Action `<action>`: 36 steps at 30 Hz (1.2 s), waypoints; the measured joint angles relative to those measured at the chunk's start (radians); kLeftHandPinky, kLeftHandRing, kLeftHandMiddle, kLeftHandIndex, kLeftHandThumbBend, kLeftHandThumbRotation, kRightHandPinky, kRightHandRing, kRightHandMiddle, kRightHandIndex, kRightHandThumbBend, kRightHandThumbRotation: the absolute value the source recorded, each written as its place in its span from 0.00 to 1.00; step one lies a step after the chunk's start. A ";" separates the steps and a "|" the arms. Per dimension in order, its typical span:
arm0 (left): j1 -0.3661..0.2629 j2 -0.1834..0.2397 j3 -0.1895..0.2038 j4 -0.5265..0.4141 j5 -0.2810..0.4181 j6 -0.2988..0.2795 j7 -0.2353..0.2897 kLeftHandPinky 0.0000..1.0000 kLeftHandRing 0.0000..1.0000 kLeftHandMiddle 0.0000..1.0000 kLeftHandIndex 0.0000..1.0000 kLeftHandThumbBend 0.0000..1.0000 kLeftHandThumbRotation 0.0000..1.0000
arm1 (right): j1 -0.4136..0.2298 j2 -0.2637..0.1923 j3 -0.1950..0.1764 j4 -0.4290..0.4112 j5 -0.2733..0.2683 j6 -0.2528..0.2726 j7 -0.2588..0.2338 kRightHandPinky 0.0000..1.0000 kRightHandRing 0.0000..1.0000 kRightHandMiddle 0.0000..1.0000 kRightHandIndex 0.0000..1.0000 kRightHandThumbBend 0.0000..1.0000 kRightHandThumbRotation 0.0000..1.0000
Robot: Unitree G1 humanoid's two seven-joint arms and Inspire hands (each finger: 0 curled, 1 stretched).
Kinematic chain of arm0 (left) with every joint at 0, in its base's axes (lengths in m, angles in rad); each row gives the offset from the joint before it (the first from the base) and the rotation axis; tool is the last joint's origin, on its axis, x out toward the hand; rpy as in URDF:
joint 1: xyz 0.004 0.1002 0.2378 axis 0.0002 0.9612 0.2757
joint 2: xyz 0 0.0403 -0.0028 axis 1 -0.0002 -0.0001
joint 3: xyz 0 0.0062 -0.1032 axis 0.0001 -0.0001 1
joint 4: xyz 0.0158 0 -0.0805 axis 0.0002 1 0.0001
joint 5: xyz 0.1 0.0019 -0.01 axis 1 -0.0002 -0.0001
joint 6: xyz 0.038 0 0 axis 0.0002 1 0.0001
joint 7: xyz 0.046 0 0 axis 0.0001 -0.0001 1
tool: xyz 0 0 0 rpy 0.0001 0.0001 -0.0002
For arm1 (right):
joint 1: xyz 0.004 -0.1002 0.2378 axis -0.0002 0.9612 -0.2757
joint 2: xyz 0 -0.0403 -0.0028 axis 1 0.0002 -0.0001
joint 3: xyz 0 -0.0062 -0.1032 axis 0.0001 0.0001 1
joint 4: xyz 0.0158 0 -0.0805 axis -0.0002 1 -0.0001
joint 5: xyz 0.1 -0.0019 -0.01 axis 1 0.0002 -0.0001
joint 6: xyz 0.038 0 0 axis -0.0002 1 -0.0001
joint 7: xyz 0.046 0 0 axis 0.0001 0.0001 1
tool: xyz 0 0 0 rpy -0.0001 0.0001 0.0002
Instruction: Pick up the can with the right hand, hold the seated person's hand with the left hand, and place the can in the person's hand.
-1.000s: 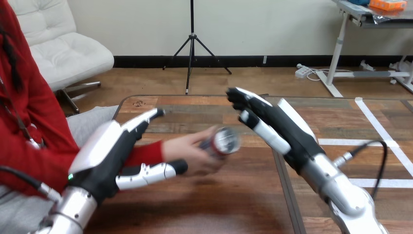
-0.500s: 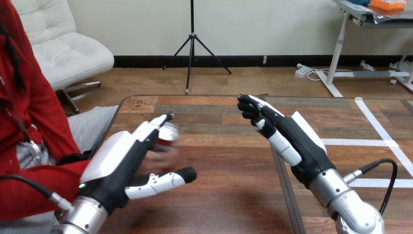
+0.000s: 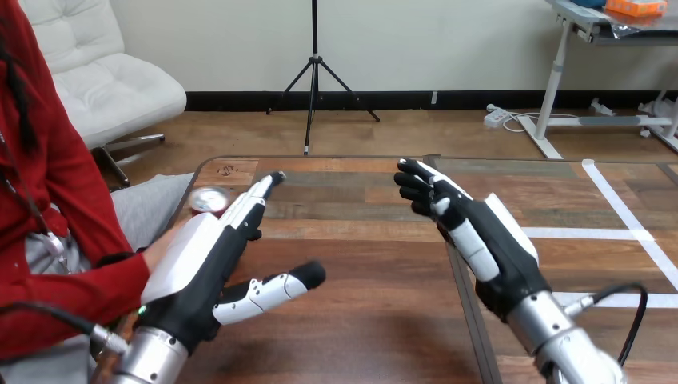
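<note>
The can (image 3: 209,199), silver-topped with a red body, shows near the table's left edge, just beyond my left hand (image 3: 209,264). The person's hand (image 3: 160,250) is mostly hidden behind my left hand, and I cannot tell how it grips the can. My left hand is open, fingers straight and thumb spread, over the table's left part; whether it touches the person's hand I cannot tell. My right hand (image 3: 472,228) is open over the middle of the table, fingers pointing away, holding nothing.
The wooden table (image 3: 360,320) has a dark seam running front to back under my right hand. White tape lines (image 3: 632,232) cross its right part. The person sits close at the left edge.
The person's hand has drawn the can left, from the table's middle to its left edge. My right hand has stayed roughly in place. My left hand stays open.
</note>
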 measured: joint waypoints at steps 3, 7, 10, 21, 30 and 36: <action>0.008 -0.018 0.001 0.015 -0.029 -0.024 0.012 0.74 0.93 0.95 0.96 0.98 1.00 | 0.023 0.009 0.000 -0.018 0.011 0.000 -0.004 0.89 0.92 0.92 0.92 1.00 1.00; 0.019 -0.041 0.002 0.037 -0.067 -0.053 0.024 0.75 0.93 0.94 0.95 0.98 1.00 | 0.051 0.023 -0.002 -0.040 0.015 0.000 -0.008 0.89 0.92 0.92 0.92 1.00 1.00; 0.024 -0.056 0.003 0.063 -0.097 -0.083 0.025 0.78 0.92 0.94 0.95 0.96 1.00 | 0.074 0.035 -0.004 -0.055 0.024 -0.002 -0.010 0.89 0.92 0.93 0.92 0.99 1.00; 0.027 -0.116 0.003 0.135 -0.247 -0.184 0.013 0.85 0.91 0.91 0.97 0.87 1.00 | 0.158 0.082 -0.015 -0.096 0.100 -0.012 -0.007 0.91 0.92 0.93 0.92 0.98 1.00; 0.028 -0.192 0.000 0.143 -0.378 -0.270 -0.018 0.87 0.88 0.88 0.99 0.81 1.00 | 0.221 0.118 -0.027 -0.149 0.152 -0.023 0.001 0.93 0.91 0.92 0.91 0.97 1.00; 0.034 -0.247 -0.003 0.142 -0.445 -0.306 -0.047 0.89 0.91 0.89 1.00 0.83 1.00 | 0.253 0.139 -0.031 -0.180 0.155 -0.042 -0.007 0.93 0.90 0.90 0.91 0.96 1.00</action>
